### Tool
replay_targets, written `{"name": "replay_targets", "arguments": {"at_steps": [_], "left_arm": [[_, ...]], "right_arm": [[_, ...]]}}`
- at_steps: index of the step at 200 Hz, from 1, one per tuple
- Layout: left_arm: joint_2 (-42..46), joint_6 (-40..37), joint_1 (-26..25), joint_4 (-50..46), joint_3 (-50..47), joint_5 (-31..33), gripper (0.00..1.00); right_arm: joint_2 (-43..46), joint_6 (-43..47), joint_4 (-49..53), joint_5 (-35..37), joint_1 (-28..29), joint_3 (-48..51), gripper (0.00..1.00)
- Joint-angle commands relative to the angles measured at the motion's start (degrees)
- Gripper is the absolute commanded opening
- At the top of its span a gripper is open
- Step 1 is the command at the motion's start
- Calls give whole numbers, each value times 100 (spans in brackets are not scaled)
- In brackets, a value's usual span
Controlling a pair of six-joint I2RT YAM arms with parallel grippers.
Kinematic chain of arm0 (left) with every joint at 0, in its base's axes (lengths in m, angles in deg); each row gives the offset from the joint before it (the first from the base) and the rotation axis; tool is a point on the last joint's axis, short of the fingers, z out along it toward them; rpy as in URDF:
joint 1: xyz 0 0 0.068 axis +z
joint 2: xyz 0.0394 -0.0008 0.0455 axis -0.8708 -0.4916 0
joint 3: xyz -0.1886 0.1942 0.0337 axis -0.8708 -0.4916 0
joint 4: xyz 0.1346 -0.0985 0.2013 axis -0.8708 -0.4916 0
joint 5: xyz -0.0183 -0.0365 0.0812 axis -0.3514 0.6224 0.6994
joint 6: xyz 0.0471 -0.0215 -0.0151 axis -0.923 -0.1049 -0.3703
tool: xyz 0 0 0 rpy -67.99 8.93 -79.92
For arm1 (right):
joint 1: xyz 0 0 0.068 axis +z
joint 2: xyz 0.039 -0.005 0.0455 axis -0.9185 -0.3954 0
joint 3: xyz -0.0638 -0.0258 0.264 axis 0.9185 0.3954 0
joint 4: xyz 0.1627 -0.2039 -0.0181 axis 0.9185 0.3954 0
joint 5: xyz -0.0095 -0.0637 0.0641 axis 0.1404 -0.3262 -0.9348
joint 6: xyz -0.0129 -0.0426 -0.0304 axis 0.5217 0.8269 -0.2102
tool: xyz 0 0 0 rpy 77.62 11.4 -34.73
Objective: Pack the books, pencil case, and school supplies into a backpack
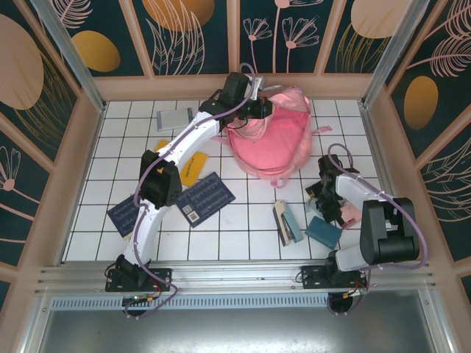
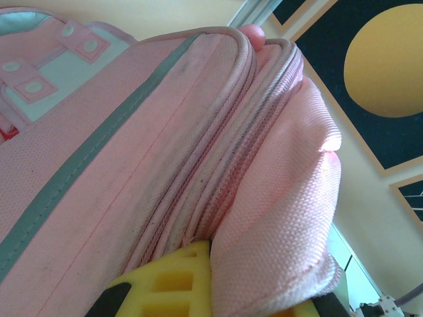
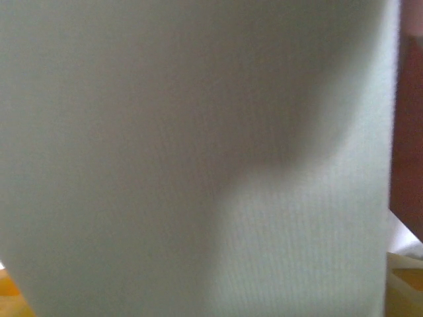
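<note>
surface: white tiled table (image 1: 250, 220) | far centre: pink backpack (image 1: 268, 140) is laid | far left: grey book (image 1: 174, 119) | left: yellow-orange book (image 1: 191, 169), navy book (image 1: 204, 198) | near right: stapler-like piece (image 1: 287, 223), teal pad (image 1: 324, 232), pink block (image 1: 349, 213) are grouped

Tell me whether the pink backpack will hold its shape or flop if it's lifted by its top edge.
Probably floppy: the backpack lies slumped, and its fabric folds and bulges softly beside the zip in the left wrist view. It is likely light for its size, since it looks slack, not stuffed. The coarse weave should resist slipping.
</note>
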Motion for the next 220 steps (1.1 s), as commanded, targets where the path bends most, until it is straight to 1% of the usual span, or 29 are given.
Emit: {"name": "replay_targets", "arguments": {"at_steps": [1, 14, 23, 27, 44, 67, 86, 104, 117, 122, 139, 147, 163, 173, 183, 198, 208, 220], "left_arm": [[293, -80, 158, 600, -56, 365, 0], [375, -133, 161, 579, -64, 441, 0], [422, -187, 166, 545, -38, 522, 0], [445, -213, 166, 523, -22, 568, 0], [566, -322, 166, 441, 80, 792, 0], [598, -468, 166, 125, 499, 1010, 0], [606, -537, 166, -65, 783, 1176, 0], [561, -529, 166, -160, 990, 1239, 0], [478, -469, 166, -238, 1177, 1230, 0], [448, -443, 166, -267, 1243, 1186, 0], [425, -307, 166, -252, 1339, 1014, 0], [455, -227, 168, -202, 1296, 912, 0], [550, -58, 159, -46, 1156, 676, 0], [621, 67, 157, 63, 1052, 511, 0], [683, 206, 152, 141, 948, 341, 0], [800, 425, 132, 291, 747, 13, 0], [896, 483, 92, 356, 625, -132, 0], [1040, 510, 15, 399, 480, -149, 0]], "right_arm": [[93, 224, -163, 151, -27, -69, 78], [267, 301, -89, 246, -17, -192, 71], [403, 433, -66, 301, 9, -281, 59], [457, 511, -41, 330, 36, -324, 56], [636, 744, 252, 694, 279, -690, 56], [778, 1339, 437, 1315, 1008, -1322, 56], [907, 1864, 217, 1326, 1483, -1618, 56], [1042, 2309, -271, 709, 1709, -1658, 56], [1112, 2530, -852, 28, 1771, -1531, 55], [1107, 2560, -1121, -288, 1781, -1477, 55], [872, 2517, -1688, -962, 1750, -1420, 55], [644, 2498, -1905, -1243, 1721, -1487, 55], [123, 2448, -2288, -1563, 1610, -1727, 54], [-272, 2321, -2534, -1834, 1404, -1911, 54], [-712, 2069, -2802, -2275, 1142, -2141, 53], [-1395, 1745, -3111, -2708, 830, -2629, 52], [-1845, 1685, -3102, -2778, 733, -3120, 52], [-2423, 1737, -2729, -2641, 669, -3961, 52]]}}
